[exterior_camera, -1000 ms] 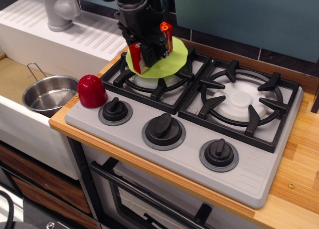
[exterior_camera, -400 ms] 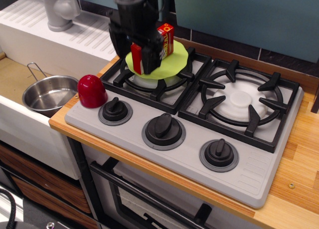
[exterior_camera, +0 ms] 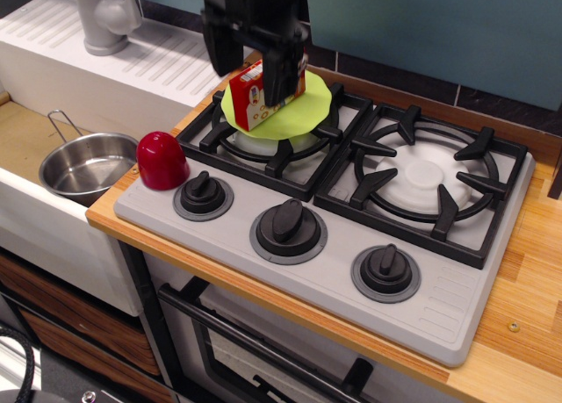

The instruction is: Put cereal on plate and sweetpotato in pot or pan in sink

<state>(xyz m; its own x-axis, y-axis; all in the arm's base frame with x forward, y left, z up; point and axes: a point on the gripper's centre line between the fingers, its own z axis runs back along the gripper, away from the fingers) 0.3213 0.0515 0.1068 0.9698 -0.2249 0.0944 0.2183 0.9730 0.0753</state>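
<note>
Currently my end effector (exterior_camera: pixel 250 56) hangs above the left rear burner of the stove (exterior_camera: pixel 351 210), with its two dark fingers (exterior_camera: pixel 281 69) spread apart and nothing gripped between them. One finger crosses in front of the cereal (exterior_camera: pixel 256 98) in this view; contact between the two cannot be determined.

The cereal stands upright on the plate (exterior_camera: pixel 307 113), pale front panel facing the camera, red and yellow edges visible at its top. The plate sits on the black grate of the left rear burner and overhangs it slightly.

The sweetpotato (exterior_camera: pixel 162 160) stands at the front left corner of the stove's grey panel, just beside the leftmost knob (exterior_camera: pixel 202 192) and well apart from the plate.

The pot or pan (exterior_camera: pixel 86 166) sits in the sink (exterior_camera: pixel 26 131), left of the stove, with its wire loop handle pointing toward the rear. Its interior shows bare metal. The grey faucet (exterior_camera: pixel 104 15) stands on the ribbed drainboard behind it. The bench (exterior_camera: pixel 527 333) carries the stove.
</note>
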